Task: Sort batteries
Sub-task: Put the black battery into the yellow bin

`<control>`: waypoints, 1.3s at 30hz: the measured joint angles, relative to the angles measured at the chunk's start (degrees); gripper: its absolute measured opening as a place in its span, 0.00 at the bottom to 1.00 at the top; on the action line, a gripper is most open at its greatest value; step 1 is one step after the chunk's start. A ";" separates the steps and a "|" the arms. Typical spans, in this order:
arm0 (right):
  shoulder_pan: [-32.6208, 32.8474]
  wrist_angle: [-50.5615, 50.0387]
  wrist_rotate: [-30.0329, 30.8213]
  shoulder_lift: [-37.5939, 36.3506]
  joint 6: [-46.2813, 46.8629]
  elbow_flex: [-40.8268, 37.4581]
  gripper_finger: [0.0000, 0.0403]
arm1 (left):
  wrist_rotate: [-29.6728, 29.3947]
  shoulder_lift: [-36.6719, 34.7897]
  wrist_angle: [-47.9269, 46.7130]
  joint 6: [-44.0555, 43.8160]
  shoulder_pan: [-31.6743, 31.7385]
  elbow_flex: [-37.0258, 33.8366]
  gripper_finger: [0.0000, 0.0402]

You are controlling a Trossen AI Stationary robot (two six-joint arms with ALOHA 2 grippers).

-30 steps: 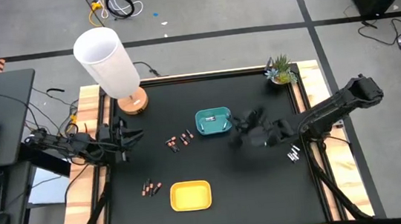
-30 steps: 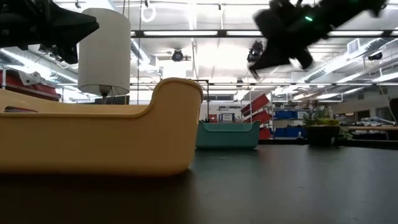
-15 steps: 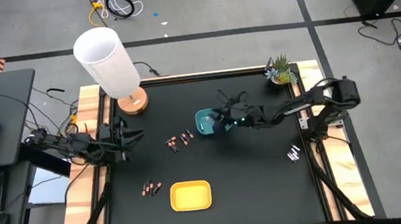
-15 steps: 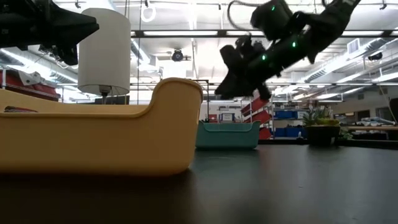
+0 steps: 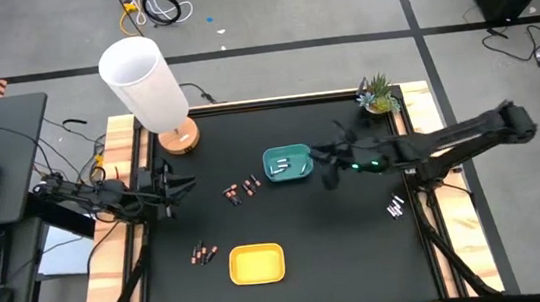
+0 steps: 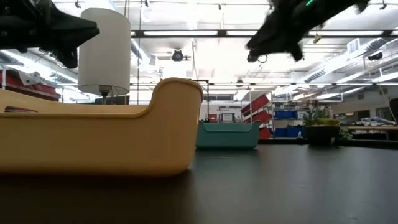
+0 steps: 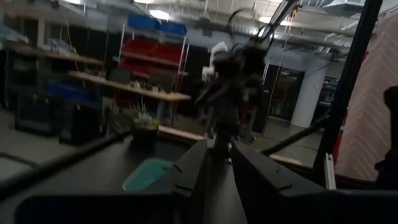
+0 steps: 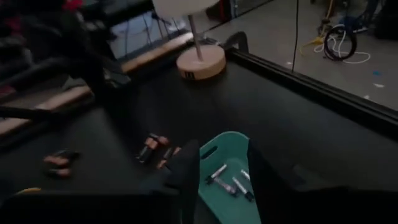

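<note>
— Where did the trays sit?
— One tray lay mid-table, holding batteries; another tray lay nearer the front.
— And loose cells?
— Loose batteries lay left of the first tray.

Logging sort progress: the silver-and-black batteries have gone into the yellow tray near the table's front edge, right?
Not quite. The silver-and-black batteries lie in the teal tray at mid-table, as the right wrist view shows. In the high view, the yellow tray near the front edge looks empty.
</note>
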 joint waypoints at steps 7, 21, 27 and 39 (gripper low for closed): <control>12.62 -11.55 11.49 -2.82 11.12 -0.76 0.27 | 0.87 0.07 -7.62 -5.56 0.00 1.75 0.22; 13.83 10.92 1.90 26.72 2.06 8.98 0.27 | -0.83 1.63 -11.91 -7.44 0.01 4.31 0.22; 6.67 8.50 -10.15 35.78 -10.46 24.15 0.27 | -0.85 4.14 -15.83 -10.70 -0.01 4.31 0.22; -4.44 -8.57 -27.10 49.16 -19.13 44.55 0.27 | -0.75 8.57 -19.77 -12.29 -0.01 4.31 0.22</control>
